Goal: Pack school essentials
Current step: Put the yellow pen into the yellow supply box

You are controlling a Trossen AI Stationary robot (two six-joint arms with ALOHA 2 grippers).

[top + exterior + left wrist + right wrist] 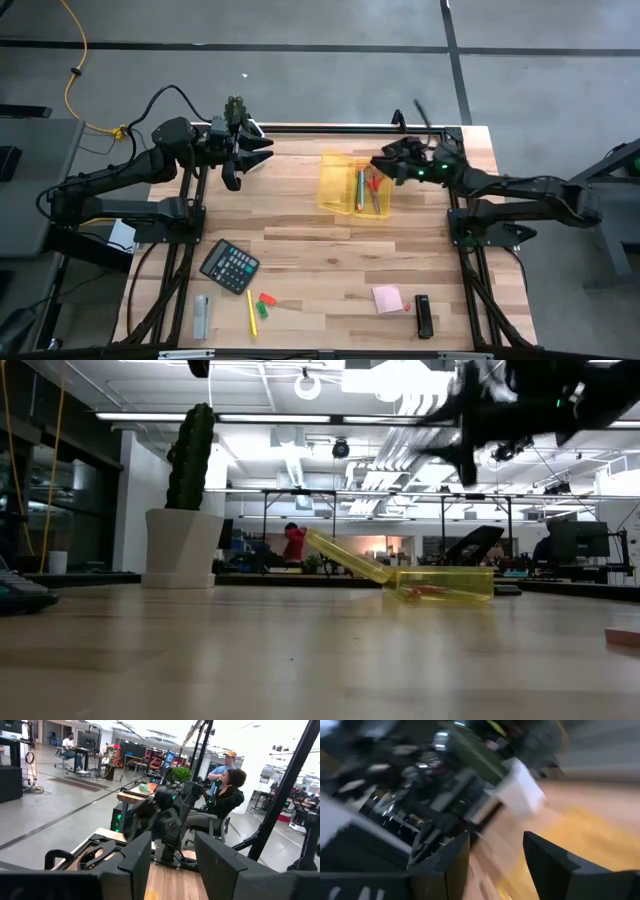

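Observation:
A yellow see-through case (345,188) lies open at the table's far middle, its lid (345,558) slanting up. Inside it lie a teal pen (360,186) and red-handled scissors (374,190). Near the front edge a yellow pencil (250,311), a green piece (261,310), an orange-red piece (267,298) and a pink sticky-note pad (388,298) lie flat on the wood. My right gripper (383,165) (495,845) hangs open above the case's far right corner, holding nothing. My left gripper (258,150) (172,845) stands open and level at the far left, well apart from the case.
A dark calculator (230,265) and a grey metal bar (202,315) lie at the front left, and a small dark object (424,316) at the front right. A cactus in a white pot (185,510) stands at the far left edge. People sit in the room beyond.

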